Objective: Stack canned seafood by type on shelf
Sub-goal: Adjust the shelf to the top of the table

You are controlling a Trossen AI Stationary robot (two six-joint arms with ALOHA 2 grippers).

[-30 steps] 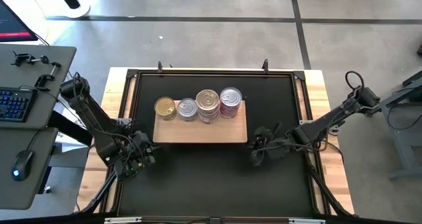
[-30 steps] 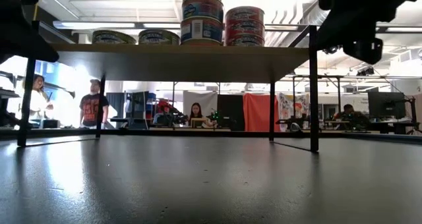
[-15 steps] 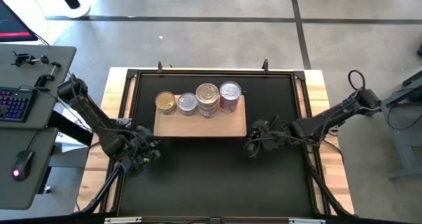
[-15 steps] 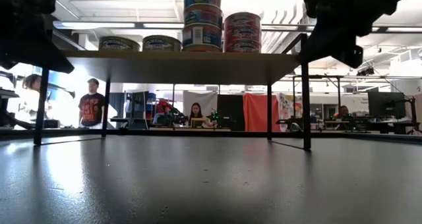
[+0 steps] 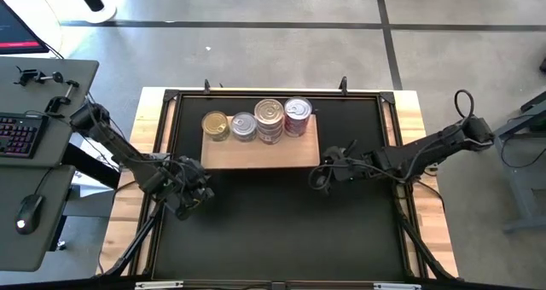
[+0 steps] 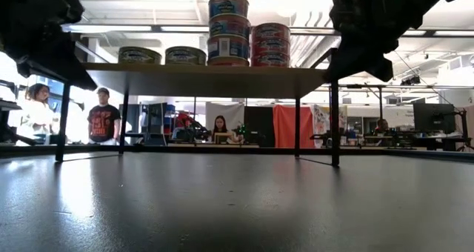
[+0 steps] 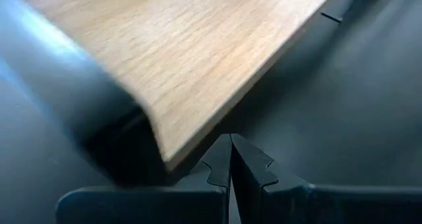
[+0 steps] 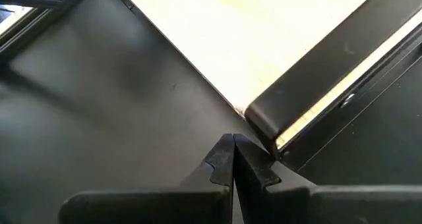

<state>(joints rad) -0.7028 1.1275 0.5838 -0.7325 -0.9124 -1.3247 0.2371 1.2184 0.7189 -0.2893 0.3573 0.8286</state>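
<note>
The shelf (image 5: pixel 260 152) is a light-brown board on thin black legs (image 6: pixel 334 118) that stand on the black table. Along its far side stand the canned seafood tins: a gold-topped flat tin (image 5: pixel 215 124), a silver one (image 5: pixel 243 126), and two taller stacks (image 5: pixel 269 119) (image 5: pixel 297 118), which the low view shows as piled tins (image 6: pixel 228 28) (image 6: pixel 270 44). My left gripper (image 5: pixel 198 186) is shut at the shelf's near left corner. At the shelf's near right corner my right gripper (image 5: pixel 318 174) is also shut. My left gripper holds its shut fingertips (image 7: pixel 231 148) just off the board's edge at the near left corner (image 7: pixel 173 157), slanting down from the table's near left. The shelf stands on its legs. My right gripper's shut fingertips (image 8: pixel 232 148) meet the dark-framed near right corner (image 8: pixel 258 124), slanting down from the near right.
A raised black rim (image 5: pixel 388 136) bounds the tabletop, with a pale wooden border outside it. The black surface (image 5: pixel 273 230) nearer than the shelf is bare. A desk with a keyboard (image 5: pixel 19 136) stands to the left; people show in the room beyond (image 6: pixel 104 122).
Both shut grippers have gone inward toward each other, the right one also toward the far edge. The shelf has slid along the table toward the far edge with all its tins standing as before.
</note>
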